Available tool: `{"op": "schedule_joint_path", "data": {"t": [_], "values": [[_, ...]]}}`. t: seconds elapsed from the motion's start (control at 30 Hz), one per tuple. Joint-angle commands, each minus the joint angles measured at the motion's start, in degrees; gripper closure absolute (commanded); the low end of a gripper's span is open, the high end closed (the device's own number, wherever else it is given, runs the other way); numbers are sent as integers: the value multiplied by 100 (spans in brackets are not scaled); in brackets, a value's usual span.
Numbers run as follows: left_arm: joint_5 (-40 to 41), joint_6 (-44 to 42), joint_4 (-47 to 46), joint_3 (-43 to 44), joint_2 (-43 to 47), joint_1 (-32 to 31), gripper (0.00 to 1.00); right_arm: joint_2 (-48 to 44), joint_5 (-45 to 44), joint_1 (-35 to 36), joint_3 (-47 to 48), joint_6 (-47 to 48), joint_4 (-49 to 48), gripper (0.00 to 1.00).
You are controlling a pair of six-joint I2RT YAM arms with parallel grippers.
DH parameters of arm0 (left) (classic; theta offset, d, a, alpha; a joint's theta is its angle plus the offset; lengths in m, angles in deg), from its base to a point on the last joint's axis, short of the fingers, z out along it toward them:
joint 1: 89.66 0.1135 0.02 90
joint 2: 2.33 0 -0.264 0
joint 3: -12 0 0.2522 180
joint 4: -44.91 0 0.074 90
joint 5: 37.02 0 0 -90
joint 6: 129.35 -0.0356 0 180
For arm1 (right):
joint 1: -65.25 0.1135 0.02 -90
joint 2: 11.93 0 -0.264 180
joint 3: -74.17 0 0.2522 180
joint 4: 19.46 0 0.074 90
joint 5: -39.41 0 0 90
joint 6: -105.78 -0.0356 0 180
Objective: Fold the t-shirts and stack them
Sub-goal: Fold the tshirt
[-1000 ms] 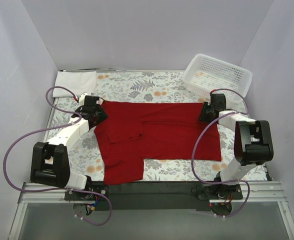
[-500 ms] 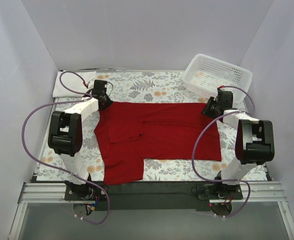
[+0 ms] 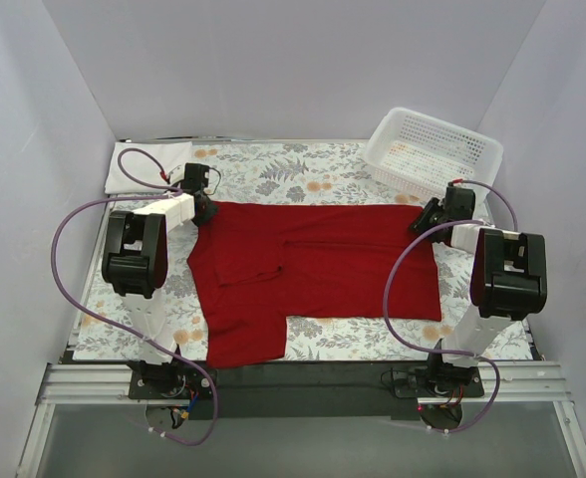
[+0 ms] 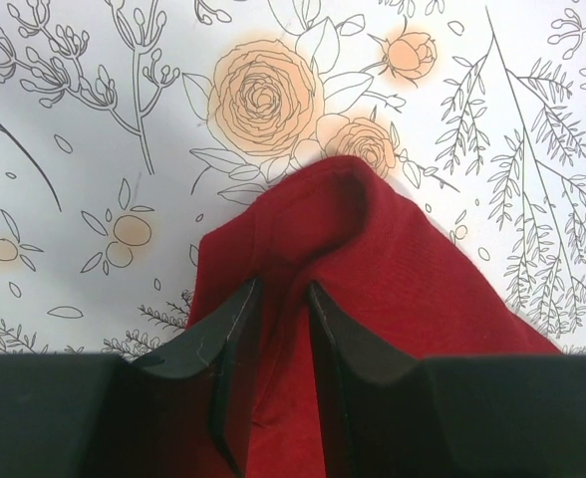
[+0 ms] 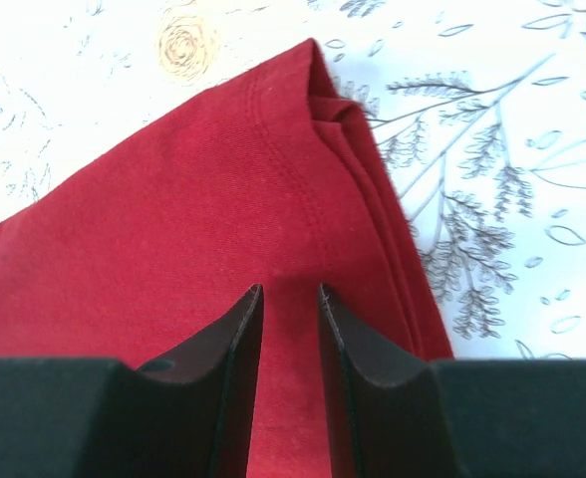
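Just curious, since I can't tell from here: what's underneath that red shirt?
The red shirt lies spread on the flowered table cover, which shows on every side of it. Anything directly beneath the shirt's middle is covered by the cloth and cannot be seen.

The left gripper (image 4: 281, 294) is now farther back than before, with the corner of the red t-shirt (image 4: 393, 269) just ahead of its jaws, and the right gripper (image 5: 290, 294) is farther out.

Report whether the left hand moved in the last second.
Yes. The left hand has shifted toward the far edge of the table, ending closer to the folded white t-shirt, at a corner of the red t-shirt.
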Motion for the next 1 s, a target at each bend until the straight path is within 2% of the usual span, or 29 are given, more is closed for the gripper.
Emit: {"op": "schedule_joint_path", "data": {"t": [0.0,0.43,0.67,0.97], "values": [[223,56,298,33,-241,85,76,-157,-322,-217,-255,-71,120,64],[153,152,316,33,84,147,78,-306,-349,-288,-133,149,252,63],[162,170,298,-81,-12,191,78,-350,-874,-349,-168,149,568,63],[206,223,421,-116,-144,217,78,-553,-1017,-402,25,272,692,62]]}}
